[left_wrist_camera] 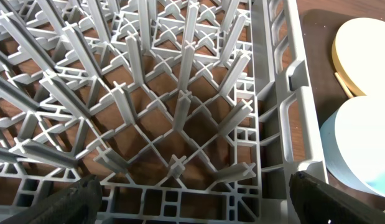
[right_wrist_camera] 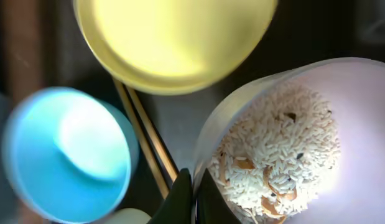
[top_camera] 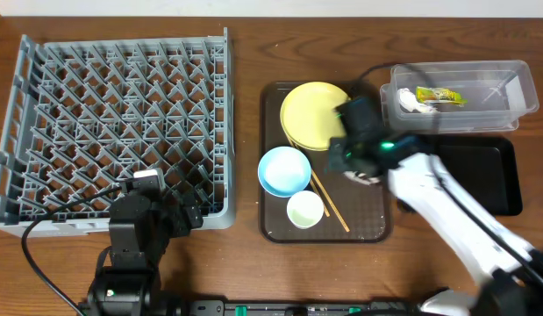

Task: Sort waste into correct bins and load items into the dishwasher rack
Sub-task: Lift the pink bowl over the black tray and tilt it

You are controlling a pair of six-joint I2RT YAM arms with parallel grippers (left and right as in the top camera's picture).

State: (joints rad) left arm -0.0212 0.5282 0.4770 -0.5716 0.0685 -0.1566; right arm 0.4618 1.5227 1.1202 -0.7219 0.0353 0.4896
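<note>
My right gripper (right_wrist_camera: pixel 195 196) is shut on the rim of the white bowl (right_wrist_camera: pixel 242 118), one finger inside and one outside. The bowl holds rice-like beige food scraps (right_wrist_camera: pixel 285 149). It hangs over the brown tray (top_camera: pixel 367 224), beside the yellow plate (top_camera: pixel 310 114), the light blue bowl (top_camera: pixel 283 170), the pale cup (top_camera: pixel 304 210) and the chopsticks (top_camera: pixel 331 204). In the overhead view the right gripper (top_camera: pixel 359 167) hides most of the white bowl. My left gripper (left_wrist_camera: pixel 192 199) stands open over the near right corner of the grey dishwasher rack (left_wrist_camera: pixel 180 106), holding nothing.
The clear tub (top_camera: pixel 508 105) at the back right holds the yellow-green wrapper (top_camera: pixel 439 95) and a white scrap (top_camera: pixel 410 101). The black tray (top_camera: pixel 482 175) lies in front of it, partly under my right arm. The rack (top_camera: pixel 113 123) fills the table's left side.
</note>
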